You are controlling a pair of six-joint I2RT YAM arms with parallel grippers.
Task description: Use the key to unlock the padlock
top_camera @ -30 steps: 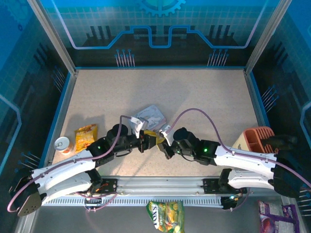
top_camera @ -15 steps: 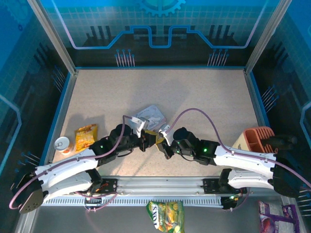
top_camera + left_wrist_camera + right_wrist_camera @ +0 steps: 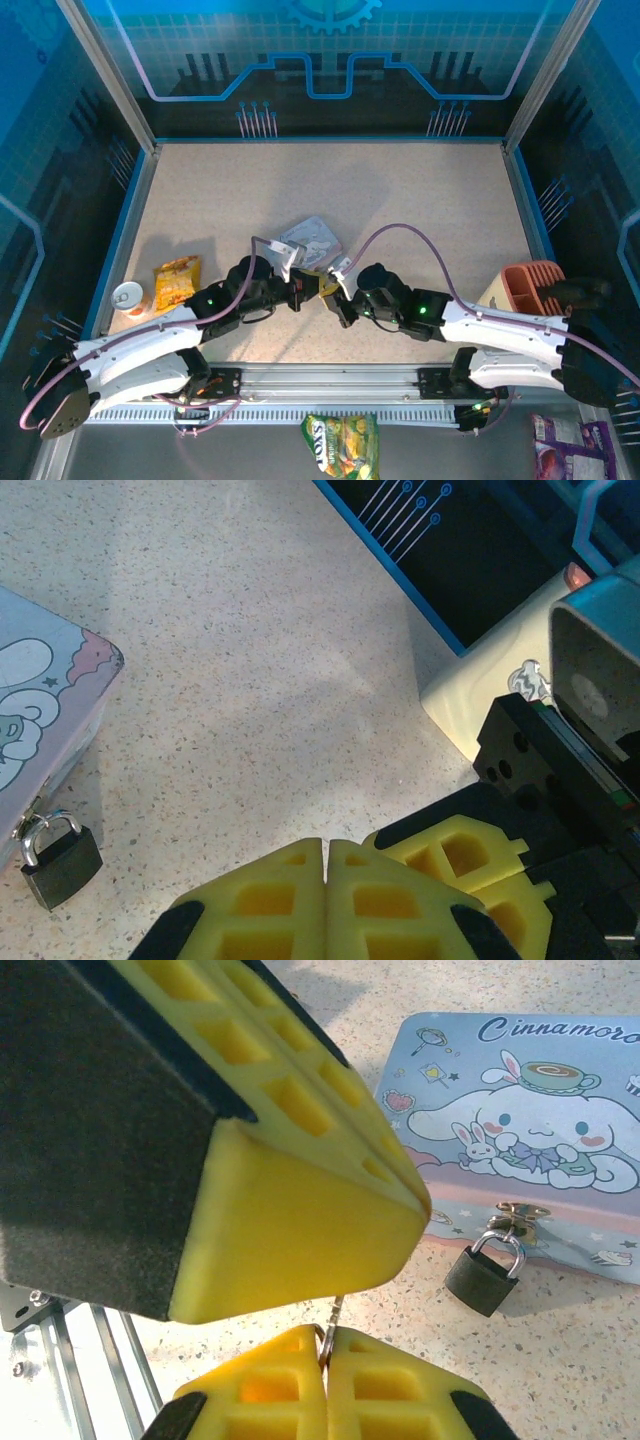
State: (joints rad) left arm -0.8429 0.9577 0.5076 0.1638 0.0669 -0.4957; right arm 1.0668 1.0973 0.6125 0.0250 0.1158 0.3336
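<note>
Gripping the key [image 3: 331, 1320] in the closed right pincer [image 3: 326, 1348] beside the shut left pincer [image 3: 327, 858]; next, opening the right pincer to leave the key to the left.

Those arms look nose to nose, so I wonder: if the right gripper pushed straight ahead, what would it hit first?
Most likely the yellow ribbed pads of the left gripper, looming ahead of the right gripper, which pinches a thin silvery key. The small dark padlock lies off that line.

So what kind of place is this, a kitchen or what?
Probably a robot test cell in a lab: a speckled table walled by blue printed panels, left arm and right arm bolted to a metal rail, props like a cartoon tin with a padlock.
</note>
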